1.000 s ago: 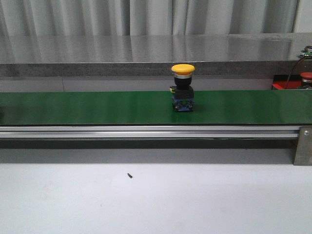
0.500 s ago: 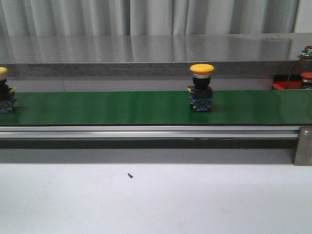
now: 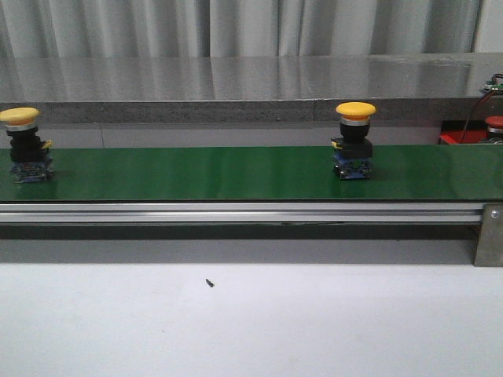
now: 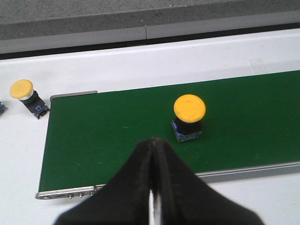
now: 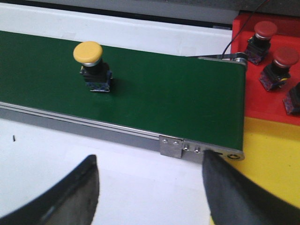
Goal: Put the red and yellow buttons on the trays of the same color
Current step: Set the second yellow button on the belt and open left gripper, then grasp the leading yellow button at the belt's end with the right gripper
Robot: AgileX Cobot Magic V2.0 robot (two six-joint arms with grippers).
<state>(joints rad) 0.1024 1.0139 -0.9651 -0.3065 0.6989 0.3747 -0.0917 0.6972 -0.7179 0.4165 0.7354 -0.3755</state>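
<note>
Two yellow buttons on green belt [image 3: 196, 173]: one [image 3: 355, 141] right of middle, one [image 3: 25, 145] at left end. Red buttons [image 5: 264, 35] sit on red tray [image 5: 243, 61] (apparently sorted). Yellow tray [image 5: 267, 159] shows bare. Left gripper [image 4: 152, 187] closed, empty; right gripper [image 5: 150, 187] wide open, empty.

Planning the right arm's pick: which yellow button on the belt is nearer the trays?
The right-hand yellow button; the other yellow button sits at the belt's left end.

Frame edges are cropping the red tray [image 5: 255, 70] and yellow tray [image 5: 267, 159] — a third dark button [image 5: 294, 98] is showing only partly.
</note>
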